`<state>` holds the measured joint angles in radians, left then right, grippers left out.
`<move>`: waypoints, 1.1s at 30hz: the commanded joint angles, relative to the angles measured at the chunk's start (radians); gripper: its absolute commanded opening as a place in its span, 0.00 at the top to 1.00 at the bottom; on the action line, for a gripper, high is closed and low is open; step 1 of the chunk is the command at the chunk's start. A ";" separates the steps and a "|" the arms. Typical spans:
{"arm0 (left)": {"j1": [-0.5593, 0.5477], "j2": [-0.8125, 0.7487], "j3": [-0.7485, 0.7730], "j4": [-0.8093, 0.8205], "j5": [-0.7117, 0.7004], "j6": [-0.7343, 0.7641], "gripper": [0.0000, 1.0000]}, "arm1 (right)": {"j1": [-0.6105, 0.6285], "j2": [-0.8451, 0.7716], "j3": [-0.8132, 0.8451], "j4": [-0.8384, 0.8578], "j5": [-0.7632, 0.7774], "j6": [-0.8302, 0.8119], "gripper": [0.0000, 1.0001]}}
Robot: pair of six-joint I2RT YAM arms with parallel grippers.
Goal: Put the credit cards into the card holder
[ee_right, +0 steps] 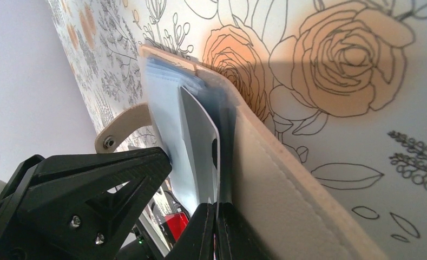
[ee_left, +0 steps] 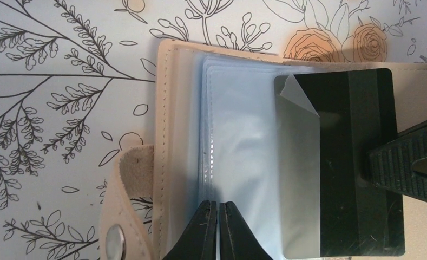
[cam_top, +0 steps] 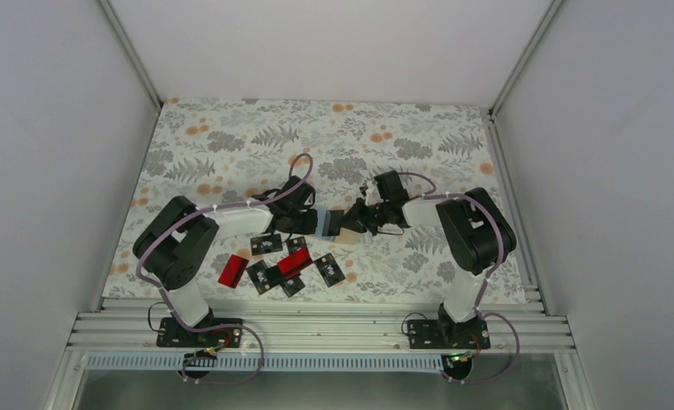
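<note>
The card holder lies open mid-table, tan outside and light blue pockets inside. My left gripper is shut with nothing between its fingers, its tips resting on a pocket sheet of it; it also shows in the top view. My right gripper is shut on a black card, which sits partly inside a clear pocket; one of its fingers shows at the card's right edge. In the right wrist view the card is seen edge-on between the blue sheets and the tan cover. The right gripper also shows in the top view.
Several loose cards lie near the front of the floral mat: black ones and two red ones. The holder's snap strap curls up at its left. White walls enclose the mat on three sides.
</note>
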<state>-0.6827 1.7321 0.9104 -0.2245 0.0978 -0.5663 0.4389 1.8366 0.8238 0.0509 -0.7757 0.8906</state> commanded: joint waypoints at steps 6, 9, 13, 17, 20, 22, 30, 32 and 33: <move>-0.002 -0.047 0.000 -0.097 -0.070 -0.015 0.87 | 0.018 0.007 -0.032 -0.018 0.026 0.029 0.96; 0.002 -0.052 0.012 -0.118 -0.102 -0.004 0.86 | 0.018 0.022 -0.040 0.006 0.017 0.042 0.96; 0.012 -0.053 0.017 -0.139 -0.134 0.010 0.88 | 0.019 0.035 -0.043 0.022 0.018 0.047 0.96; 0.018 -0.030 0.032 -0.146 -0.142 0.035 0.93 | 0.020 0.042 -0.039 0.029 0.016 0.051 0.96; 0.018 -0.002 0.035 -0.139 -0.127 0.046 0.95 | 0.022 0.048 -0.037 0.032 0.012 0.052 0.96; 0.018 0.005 0.029 -0.129 -0.118 0.046 0.97 | 0.024 0.049 -0.034 0.034 0.012 0.054 0.96; 0.017 0.010 -0.017 -0.089 -0.078 0.034 0.98 | 0.030 0.072 -0.021 0.059 0.012 0.076 0.96; 0.018 0.010 -0.029 -0.077 -0.066 0.029 0.98 | 0.034 0.079 -0.020 0.070 0.013 0.087 0.96; 0.019 0.009 -0.036 -0.073 -0.062 0.027 0.98 | 0.036 0.083 -0.019 0.076 0.015 0.093 0.96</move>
<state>-0.6651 1.7267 0.9150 -0.3195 -0.0021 -0.5350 0.4477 1.8755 0.8062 0.1341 -0.7986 0.9543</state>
